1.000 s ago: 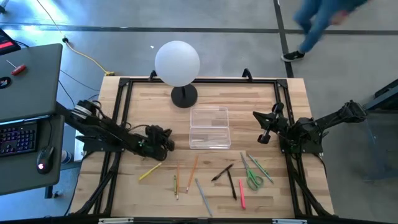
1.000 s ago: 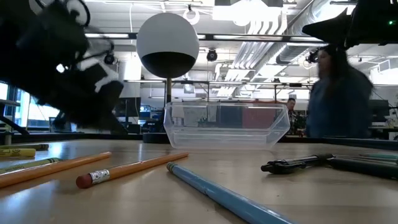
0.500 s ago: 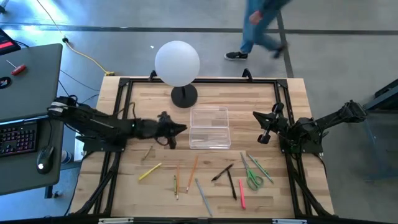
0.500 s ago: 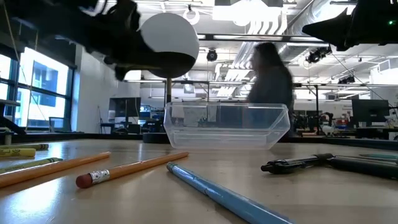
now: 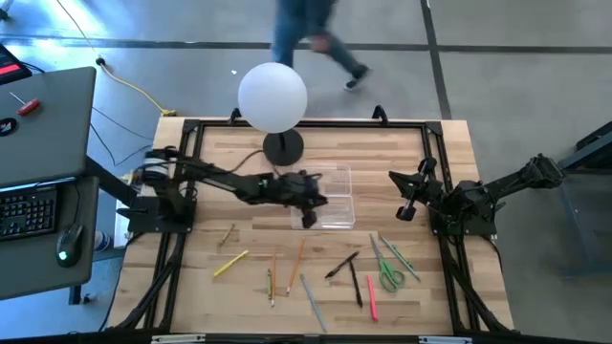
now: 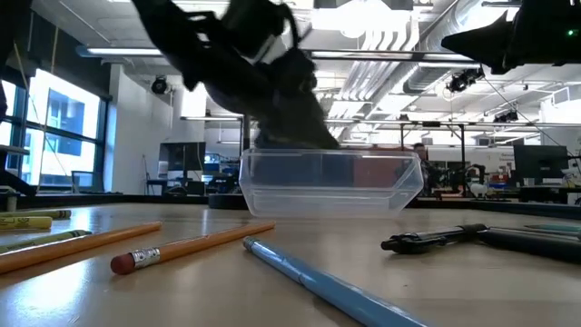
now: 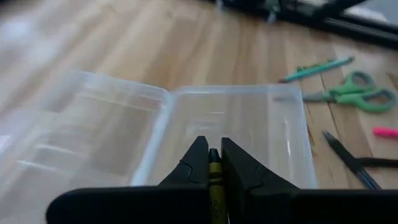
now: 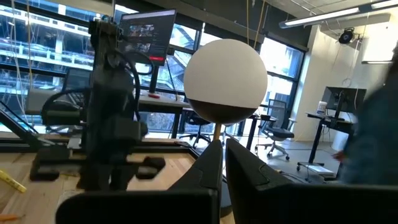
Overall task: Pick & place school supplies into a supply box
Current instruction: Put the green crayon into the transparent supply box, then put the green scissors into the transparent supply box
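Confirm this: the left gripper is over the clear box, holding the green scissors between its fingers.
Not the scissors. The left wrist view shows the left gripper shut on an olive-yellow crayon over the clear box; the green scissors lie on the table beyond it.

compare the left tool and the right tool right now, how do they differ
The left tool reaches out over the supply box; the right tool hangs back near the table's right edge, away from the supplies. The left tool is shut on an olive-yellow crayon, seen in its wrist view; the right tool is shut on nothing. Both are dark two-finger tools with fingers close together.
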{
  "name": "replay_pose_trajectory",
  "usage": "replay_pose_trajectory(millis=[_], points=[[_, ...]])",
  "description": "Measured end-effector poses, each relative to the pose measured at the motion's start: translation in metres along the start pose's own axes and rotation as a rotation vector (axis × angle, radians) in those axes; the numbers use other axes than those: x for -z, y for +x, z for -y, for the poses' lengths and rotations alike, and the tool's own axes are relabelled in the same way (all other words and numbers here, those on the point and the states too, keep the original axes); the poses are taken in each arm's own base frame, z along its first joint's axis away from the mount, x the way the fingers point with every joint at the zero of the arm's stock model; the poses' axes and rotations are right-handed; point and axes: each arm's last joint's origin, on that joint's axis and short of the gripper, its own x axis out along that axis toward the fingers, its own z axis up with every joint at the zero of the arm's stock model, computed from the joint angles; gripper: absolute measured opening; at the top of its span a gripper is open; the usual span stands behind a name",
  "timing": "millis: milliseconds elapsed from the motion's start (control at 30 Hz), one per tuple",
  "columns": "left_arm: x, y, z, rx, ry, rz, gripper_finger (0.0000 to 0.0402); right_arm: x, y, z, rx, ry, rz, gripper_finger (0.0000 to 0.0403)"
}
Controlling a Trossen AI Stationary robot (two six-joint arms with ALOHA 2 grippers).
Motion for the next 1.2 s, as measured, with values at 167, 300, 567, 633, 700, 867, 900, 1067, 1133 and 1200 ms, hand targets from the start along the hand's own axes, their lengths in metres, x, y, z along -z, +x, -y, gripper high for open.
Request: replay_pose_trajectory(millis=[167,300,567,633,700,867,900,1067,1133,1200], points=[[-0.009,0.020,0.006,0.100,-0.008,-0.044,0.0046,0.001,0.000,0.000,0.000,-0.010,-0.012,0.0000],[-0.012,0.024,0.007,0.100,-0.004,-0.066,0.0046,0.002,0.000,-0.001,-0.006,-0.015,-0.017,0.0000],[-0.005,0.025,0.005,0.081,-0.006,-0.122,0.0047,0.003,0.000,-0.002,-0.010,-0.019,-0.024,0.0000],[0.000,0.029,0.004,0.077,-0.008,-0.142,0.0047,0.003,0.000,-0.002,-0.010,-0.019,-0.024,0.0000],[0.004,0.031,0.003,0.075,-0.010,-0.151,0.0054,0.003,0.000,-0.002,-0.010,-0.019,-0.024,0.0000],[0.007,0.034,0.002,0.064,-0.007,-0.163,0.0097,0.003,0.000,-0.002,-0.010,-0.019,-0.023,0.0000],[0.007,0.034,0.002,0.062,-0.005,-0.157,0.0107,0.003,0.000,-0.002,-0.010,-0.019,-0.023,0.0000],[0.004,0.034,0.003,0.067,-0.004,-0.128,0.0146,0.003,0.000,-0.002,-0.010,-0.019,-0.024,0.0000],[0.003,0.034,0.003,0.076,-0.003,-0.122,0.0154,0.003,0.000,-0.002,-0.010,-0.019,-0.024,0.0000],[-0.002,0.029,0.002,0.081,-0.005,-0.128,0.0157,0.003,0.000,-0.002,-0.010,-0.019,-0.023,0.0000]])
